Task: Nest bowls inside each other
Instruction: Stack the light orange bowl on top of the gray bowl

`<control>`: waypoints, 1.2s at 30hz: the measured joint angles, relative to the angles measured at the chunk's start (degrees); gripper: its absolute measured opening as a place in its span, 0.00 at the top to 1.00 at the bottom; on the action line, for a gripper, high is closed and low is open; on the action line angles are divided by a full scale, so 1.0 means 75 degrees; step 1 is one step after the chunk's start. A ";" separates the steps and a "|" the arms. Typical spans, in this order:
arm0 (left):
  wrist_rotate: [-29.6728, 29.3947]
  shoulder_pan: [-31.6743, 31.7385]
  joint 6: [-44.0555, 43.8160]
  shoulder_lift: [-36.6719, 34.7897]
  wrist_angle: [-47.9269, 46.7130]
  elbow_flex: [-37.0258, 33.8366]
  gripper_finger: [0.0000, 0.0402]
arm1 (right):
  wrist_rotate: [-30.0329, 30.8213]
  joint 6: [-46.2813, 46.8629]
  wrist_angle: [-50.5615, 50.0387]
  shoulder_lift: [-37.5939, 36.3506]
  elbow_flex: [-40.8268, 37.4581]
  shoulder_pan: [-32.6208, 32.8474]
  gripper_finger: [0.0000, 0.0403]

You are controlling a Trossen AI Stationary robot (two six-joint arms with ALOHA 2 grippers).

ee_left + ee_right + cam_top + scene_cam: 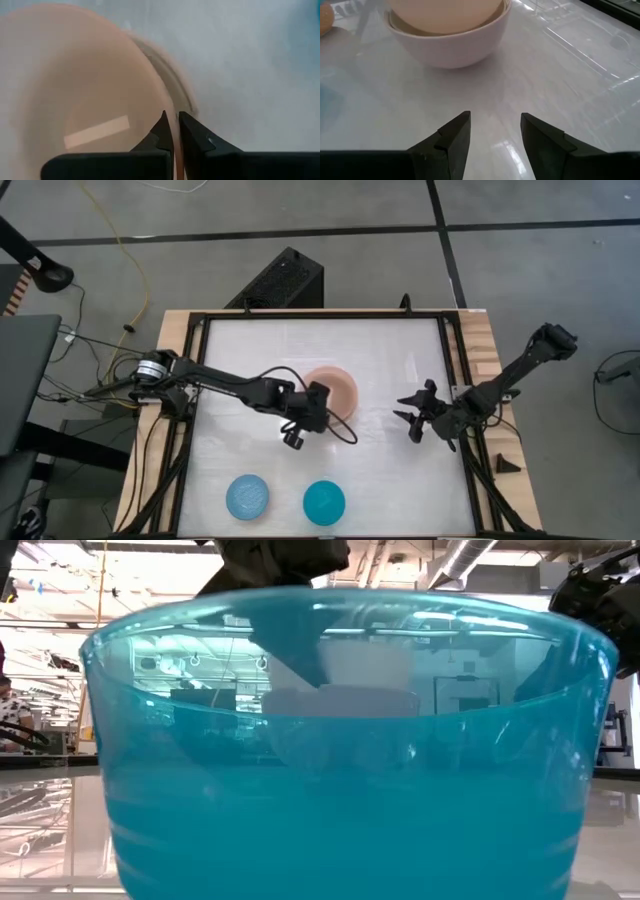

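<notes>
A salmon pink bowl (338,385) sits at the table's middle with my left gripper (322,404) shut on it. In the right wrist view its round underside (445,10) is down in the mouth of a larger pale pink bowl (455,47) standing on the table. My right gripper (495,125) stands open right of these bowls, over bare table (415,418). A small light blue bowl (247,497) and a small teal bowl (324,502) rest on their bases near the front edge. The teal bowl (340,760) fills the low view. My left gripper pinches the salmon bowl's rim (174,134) on its near-left side, one finger inside the bowl and one outside. The fingers slant down at it from the table's left. The bowl sits open side up in the pale pink bowl's mouth; whether it rests there I cannot tell.
Black frame rails (452,380) run along the white tabletop's edges. A small black wedge (505,464) lies on the wooden strip at the right. Bare table lies between the middle bowls and the two front bowls.
</notes>
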 joint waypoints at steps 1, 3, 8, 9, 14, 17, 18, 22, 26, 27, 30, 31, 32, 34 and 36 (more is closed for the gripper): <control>0.0102 0.0000 -0.0002 -0.0013 0.0016 0.0023 1.00 | -0.0001 -0.0001 -0.0002 0.0000 0.0000 0.0002 0.49; 0.0259 0.0000 -0.0035 -0.0031 0.0050 0.0025 0.99 | -0.0003 0.0001 -0.0002 0.0000 0.0000 0.0002 0.49; 0.0370 0.0000 -0.0005 -0.0032 0.0112 0.0025 0.89 | -0.0003 -0.0002 0.0005 0.0000 0.0000 0.0002 0.49; 0.0350 0.0000 -0.0003 -0.0032 0.0126 0.0024 0.86 | -0.0004 -0.0002 0.0022 0.0002 0.0000 0.0002 0.49; 0.0278 0.0000 0.0067 -0.0117 0.0222 0.0024 0.71 | -0.0006 -0.0002 0.0083 0.0006 0.0000 0.0157 0.49; 0.0485 0.0044 0.0066 -0.0223 0.0291 0.0024 0.63 | -0.0006 -0.0002 0.0162 0.0006 0.0000 0.0288 0.49; 0.0668 0.0080 0.0045 -0.0278 0.0298 0.0024 0.60 | -0.0004 -0.0002 0.0198 0.0006 0.0000 0.0320 0.49; 0.1550 0.0299 -0.0261 -0.0749 0.0302 -0.0028 0.54 | -0.0003 -0.0004 0.0360 0.0006 0.0000 0.0446 0.49; 0.2080 0.0488 -0.0608 -0.1397 0.0325 -0.0444 0.53 | -0.0003 -0.0016 0.0428 0.0008 0.0000 0.0544 0.49; 0.1961 0.0493 -0.0662 -0.1558 0.0383 -0.0560 0.54 | -0.0006 -0.0070 0.0454 0.0009 0.0000 0.0554 0.49; 0.1469 0.0496 -0.0732 -0.1831 0.0806 -0.0945 0.61 | 0.0003 -0.0192 0.0543 0.0009 0.0000 0.0602 0.49; 0.1415 0.0482 -0.0727 -0.1848 0.0929 -0.1034 0.65 | 0.0003 -0.0213 0.0528 0.0009 0.0000 0.0600 0.49; 0.1396 0.0456 -0.0719 -0.1840 0.0937 -0.1094 0.70 | 0.0003 -0.0221 0.0517 0.0009 0.0000 0.0600 0.49; 0.1392 0.0392 -0.0646 -0.1740 0.1013 -0.1172 0.83 | 0.0006 -0.0222 0.0512 0.0012 0.0000 0.0597 0.49; 0.1407 0.0333 -0.0582 -0.1590 0.1053 -0.1190 0.95 | 0.0006 -0.0219 0.0511 0.0012 0.0000 0.0597 0.49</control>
